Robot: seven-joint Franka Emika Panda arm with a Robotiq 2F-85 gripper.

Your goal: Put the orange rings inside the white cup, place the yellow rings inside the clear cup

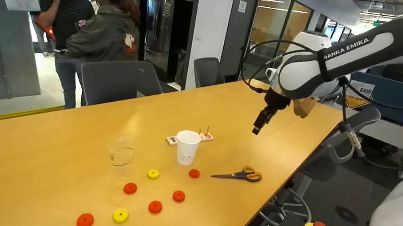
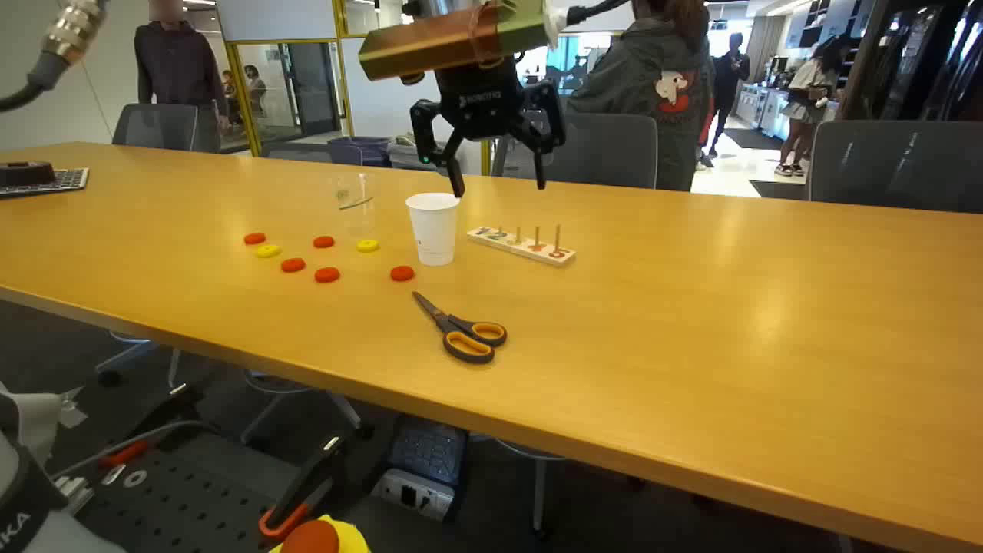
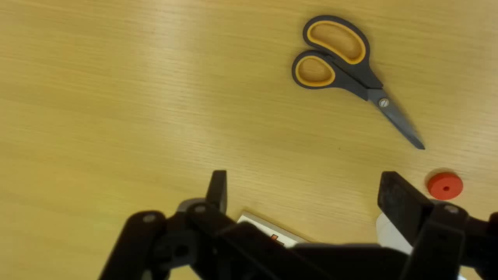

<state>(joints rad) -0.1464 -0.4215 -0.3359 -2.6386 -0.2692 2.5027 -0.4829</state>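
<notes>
Several red-orange rings lie flat and spread on the table; one orange ring (image 1: 194,173) (image 2: 402,273) (image 3: 445,186) is beside the white cup. Two yellow rings lie among them, one yellow ring (image 1: 153,174) (image 2: 368,246) near the clear cup and another yellow ring (image 1: 120,215) (image 2: 267,251) farther off. The white cup (image 1: 186,149) (image 2: 434,234) stands upright; in the wrist view the white cup (image 3: 391,233) is mostly hidden behind a finger. The clear cup (image 1: 121,153) (image 2: 355,207) stands upright. My gripper (image 1: 256,131) (image 2: 499,189) (image 3: 303,174) is open, empty, and above the table.
Orange-handled scissors (image 1: 242,174) (image 2: 461,330) (image 3: 350,70) lie near the white cup. A wooden board with pegs (image 1: 206,136) (image 2: 526,247) (image 3: 288,235) lies beside the white cup. A keyboard (image 2: 65,181) lies at the table's far end. Chairs line the table; people stand behind it.
</notes>
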